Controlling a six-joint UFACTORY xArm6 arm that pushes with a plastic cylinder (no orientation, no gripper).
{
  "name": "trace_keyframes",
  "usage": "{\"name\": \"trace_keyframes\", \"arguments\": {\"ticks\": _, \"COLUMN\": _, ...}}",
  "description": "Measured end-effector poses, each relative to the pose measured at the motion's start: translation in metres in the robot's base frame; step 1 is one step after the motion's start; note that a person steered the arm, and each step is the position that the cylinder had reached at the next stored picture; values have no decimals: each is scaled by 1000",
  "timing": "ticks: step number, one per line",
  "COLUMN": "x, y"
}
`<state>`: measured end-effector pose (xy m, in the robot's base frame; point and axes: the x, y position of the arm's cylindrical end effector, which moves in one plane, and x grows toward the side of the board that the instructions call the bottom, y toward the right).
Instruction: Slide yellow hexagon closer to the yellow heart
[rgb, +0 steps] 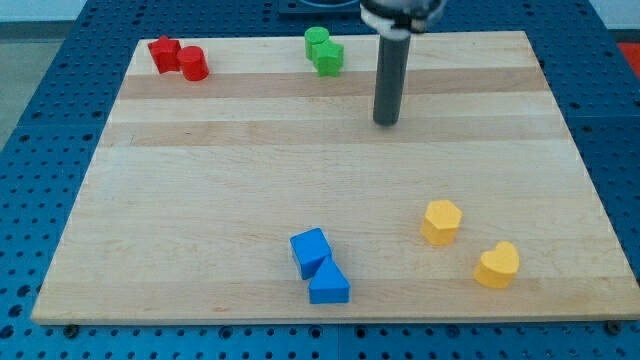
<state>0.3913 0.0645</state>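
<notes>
The yellow hexagon sits on the wooden board at the lower right. The yellow heart lies a short way to its lower right, with a small gap between them. My tip is at the end of the dark rod in the upper middle of the board, well above and a little to the left of the yellow hexagon, touching no block.
A blue cube and a blue triangular block touch each other at the bottom centre. Two red blocks sit at the top left. Two green blocks sit at the top centre, left of the rod.
</notes>
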Motion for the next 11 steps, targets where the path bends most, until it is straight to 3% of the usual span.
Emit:
{"name": "trace_keyframes", "arguments": {"ticks": 2, "x": 5, "y": -1}}
{"name": "trace_keyframes", "arguments": {"ticks": 3, "x": 31, "y": -5}}
{"name": "trace_keyframes", "arguments": {"ticks": 4, "x": 90, "y": -8}}
{"name": "trace_keyframes", "arguments": {"ticks": 9, "x": 167, "y": 50}}
{"name": "trace_keyframes", "arguments": {"ticks": 11, "x": 170, "y": 56}}
